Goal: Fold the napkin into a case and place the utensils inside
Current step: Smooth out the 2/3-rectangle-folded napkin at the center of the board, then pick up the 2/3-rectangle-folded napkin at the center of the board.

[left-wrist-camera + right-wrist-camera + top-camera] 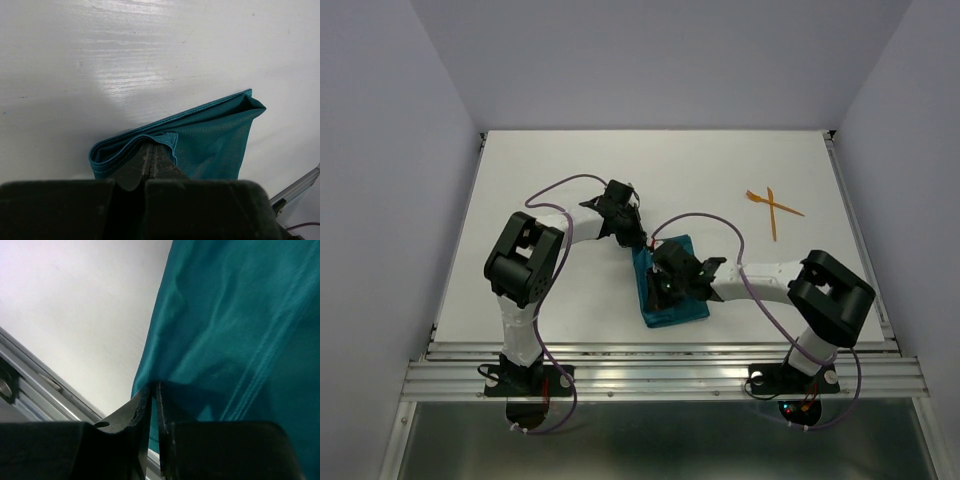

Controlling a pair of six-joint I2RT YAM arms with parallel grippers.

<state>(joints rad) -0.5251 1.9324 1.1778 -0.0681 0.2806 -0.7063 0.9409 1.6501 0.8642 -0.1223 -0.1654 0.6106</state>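
Napkin (pixel 665 312) mid-fold by near edge of desk (pixel 570 170); left jaws and right jaws each clamp it; next, probably flatten fold.

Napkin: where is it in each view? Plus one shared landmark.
Top external: napkin at centre, just below the middle.
Left wrist: lower centre to right, a folded wedge, its edge pinched by the left end effector.
Right wrist: fills the right half, its edge pinched by the right end effector.
Shared landmark: metal rail, along the bottom in top external, lower right in left wrist, lower left in right wrist.
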